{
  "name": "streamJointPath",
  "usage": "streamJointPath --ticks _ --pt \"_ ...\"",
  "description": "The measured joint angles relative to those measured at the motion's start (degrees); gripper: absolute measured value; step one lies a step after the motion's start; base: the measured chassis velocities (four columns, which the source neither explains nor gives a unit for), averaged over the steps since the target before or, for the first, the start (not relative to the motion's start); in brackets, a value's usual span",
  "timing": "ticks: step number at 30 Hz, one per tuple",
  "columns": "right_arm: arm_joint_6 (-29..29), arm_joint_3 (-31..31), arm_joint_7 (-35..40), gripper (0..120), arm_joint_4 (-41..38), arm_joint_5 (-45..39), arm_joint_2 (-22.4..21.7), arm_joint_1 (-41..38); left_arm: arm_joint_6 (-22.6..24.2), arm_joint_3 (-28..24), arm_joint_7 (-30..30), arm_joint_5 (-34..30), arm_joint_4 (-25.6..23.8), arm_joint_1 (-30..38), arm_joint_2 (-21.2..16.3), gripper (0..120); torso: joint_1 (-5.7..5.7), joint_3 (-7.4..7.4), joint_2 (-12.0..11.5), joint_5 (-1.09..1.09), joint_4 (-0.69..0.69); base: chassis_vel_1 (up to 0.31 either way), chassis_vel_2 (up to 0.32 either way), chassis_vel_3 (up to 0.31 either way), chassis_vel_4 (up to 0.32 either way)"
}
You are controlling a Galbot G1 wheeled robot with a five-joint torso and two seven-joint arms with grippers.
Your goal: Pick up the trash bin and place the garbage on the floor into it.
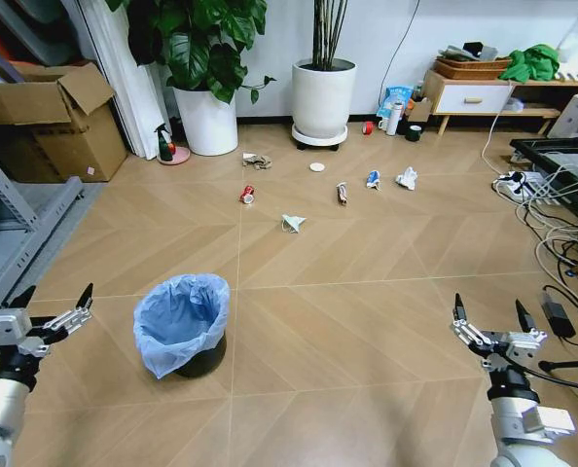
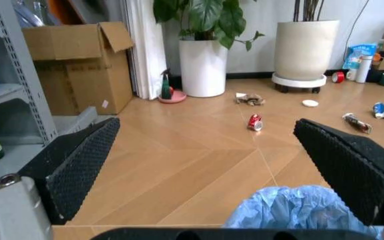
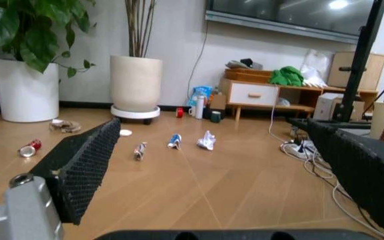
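Black textured fingers [image 2: 85,165] spread wide on left gripper [image 1: 54,304], holding nothing, low at left just beside the trash bin [image 1: 182,326]. Right gripper [image 1: 491,318] also released, fingers apart, low at right, well apart from the bin. Bin upright on the floor [image 1: 347,311], blue liner bunched over the rim. Garbage farther ahead: red can [image 1: 247,195], paper cone [image 1: 293,223], white disc [image 1: 316,166], blue-white wrapper [image 1: 373,179], crumpled paper [image 1: 406,178]. No labels readable.

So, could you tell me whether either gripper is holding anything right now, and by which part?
Nothing is held. The left gripper and right gripper are both open and empty; the trash bin stands untouched on the floor.
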State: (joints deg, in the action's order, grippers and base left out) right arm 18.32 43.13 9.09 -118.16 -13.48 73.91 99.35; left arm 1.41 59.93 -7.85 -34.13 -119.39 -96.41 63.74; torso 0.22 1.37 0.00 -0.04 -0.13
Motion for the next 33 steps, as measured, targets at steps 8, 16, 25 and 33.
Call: streamJointPath --ticks 8,16,25,33 --pt "0.9 -1.5 -2.5 100 0.1 -1.9 -1.1 -0.4 0.1 -1.9 -1.1 -1.7 0.4 0.1 -0.1 100 0.00 0.00 0.0 0.00 0.00 0.000 0.000 0.000 0.000" --pt "2.2 -5.4 -4.3 100 -2.1 -3.3 -3.1 -0.2 0.4 -5.2 -1.9 -0.9 -1.3 -0.7 -0.2 100 0.00 0.00 0.0 0.00 0.00 0.000 0.000 0.000 0.000" --pt "2.3 -5.2 -4.7 100 -2.1 -3.4 -3.2 -0.3 0.4 -5.1 -2.0 -0.5 -1.4 -0.6 -0.1 100 0.00 0.00 0.0 0.00 0.00 0.000 0.000 0.000 0.000" --pt "2.3 -5.2 -4.8 100 -2.0 -3.5 -3.1 -0.6 0.3 -5.1 -2.3 -0.3 -1.0 -0.5 0.1 100 0.00 0.00 0.0 0.00 0.00 0.000 0.000 0.000 0.000"
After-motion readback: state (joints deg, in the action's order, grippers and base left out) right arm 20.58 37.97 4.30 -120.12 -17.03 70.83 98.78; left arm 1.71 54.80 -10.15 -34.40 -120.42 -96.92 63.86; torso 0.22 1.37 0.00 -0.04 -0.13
